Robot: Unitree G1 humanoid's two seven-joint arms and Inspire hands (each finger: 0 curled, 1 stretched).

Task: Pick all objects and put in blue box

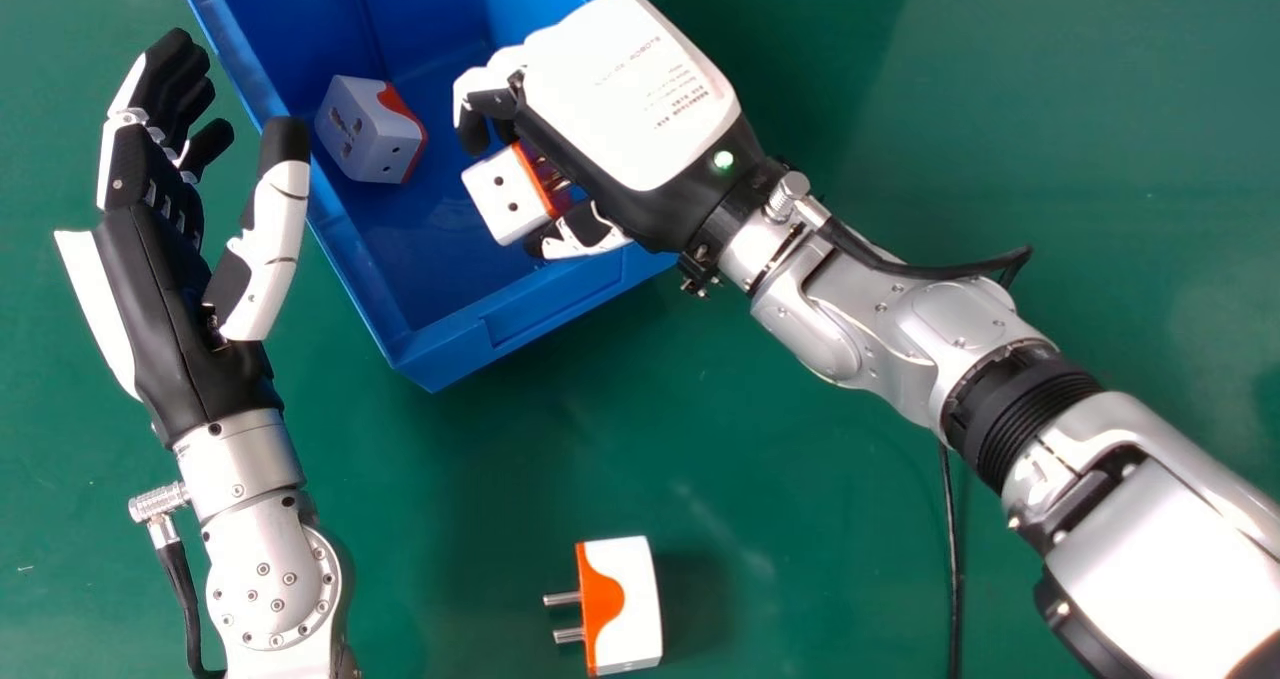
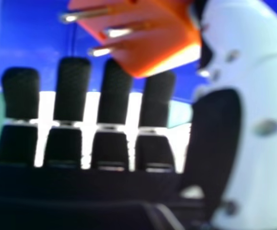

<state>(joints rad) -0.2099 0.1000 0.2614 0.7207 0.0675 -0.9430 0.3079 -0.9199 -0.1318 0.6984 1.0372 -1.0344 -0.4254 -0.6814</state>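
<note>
My right hand (image 1: 630, 89) is over the blue box (image 1: 540, 311), palm turned down, with a white and orange plug adapter (image 1: 507, 197) pinched between its thumb and fingers. In the right hand view, that adapter (image 2: 153, 33) shows its orange side and metal pins beside the thumb of my right hand (image 2: 220, 124). Another adapter (image 1: 368, 131) lies inside the box near its left wall. A third adapter (image 1: 628, 604) rests on the green table, its pins pointing left. My left hand (image 1: 160, 279) is open, just left of the box, holding nothing.
The green table (image 1: 800, 519) surrounds the box. A black cable (image 1: 950, 549) runs down beside the right forearm. The box's left rim passes close to my left thumb, and its front wall faces the adapter on the table.
</note>
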